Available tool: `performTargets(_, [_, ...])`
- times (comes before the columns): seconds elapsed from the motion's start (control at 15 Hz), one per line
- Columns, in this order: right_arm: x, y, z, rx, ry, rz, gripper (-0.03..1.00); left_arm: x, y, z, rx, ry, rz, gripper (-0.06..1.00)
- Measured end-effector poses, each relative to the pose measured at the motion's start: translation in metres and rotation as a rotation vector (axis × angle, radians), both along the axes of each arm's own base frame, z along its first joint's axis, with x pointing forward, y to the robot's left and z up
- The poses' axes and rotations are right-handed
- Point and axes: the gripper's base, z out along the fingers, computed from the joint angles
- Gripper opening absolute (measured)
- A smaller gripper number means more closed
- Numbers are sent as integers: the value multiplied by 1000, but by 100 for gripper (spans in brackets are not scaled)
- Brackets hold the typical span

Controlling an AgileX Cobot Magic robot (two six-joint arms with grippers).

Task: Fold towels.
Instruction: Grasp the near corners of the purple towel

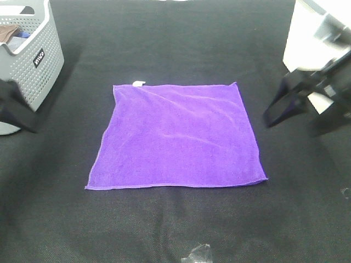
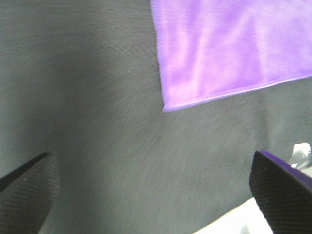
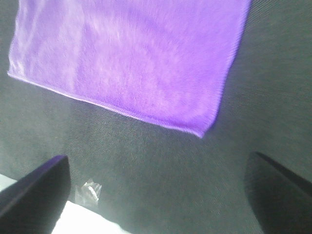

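While towel [image 1: 178, 137] lies flat, edges uncovered, black tabletop [image 1: 181, 49] on every side.

The towel [image 1: 178, 137] lies at the middle of the table [image 1: 175, 44], its tag [image 1: 139, 83] at its 11 o'clock corner, with the basket [image 1: 41, 60] at 10 o'clock, the left gripper [image 2: 152, 156] at 9, the right gripper [image 1: 290, 127] at 3 and a small scrap [image 1: 198, 253] at 6.
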Motion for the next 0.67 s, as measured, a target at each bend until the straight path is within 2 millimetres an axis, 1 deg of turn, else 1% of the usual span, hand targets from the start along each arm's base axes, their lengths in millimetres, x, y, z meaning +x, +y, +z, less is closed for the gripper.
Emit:
performTargets(0.07, [10, 0, -22, -10, 45, -3, 93, 13, 0, -18, -8, 3, 12, 99])
performTargets(0.2, [17, -7, -46, -12, 117, -19, 93, 20, 0, -34, -18, 31, 30, 99])
performTargets(0.33, [23, -20, -65, -17, 145, -26, 93, 24, -2, -44, -27, 56, 17, 99])
performTargets(0.47, [27, -21, -82, -7, 173, -4, 93, 31, -15, -60, -35, 99, -20, 99])
performTargets(0.53, [27, -21, -82, -7, 173, -4, 93, 31, -15, -60, -35, 99, -20, 99])
performTargets(0.67, [31, -21, -102, -5, 217, -6, 93, 38, -32, -82, -37, 160, -68, 99])
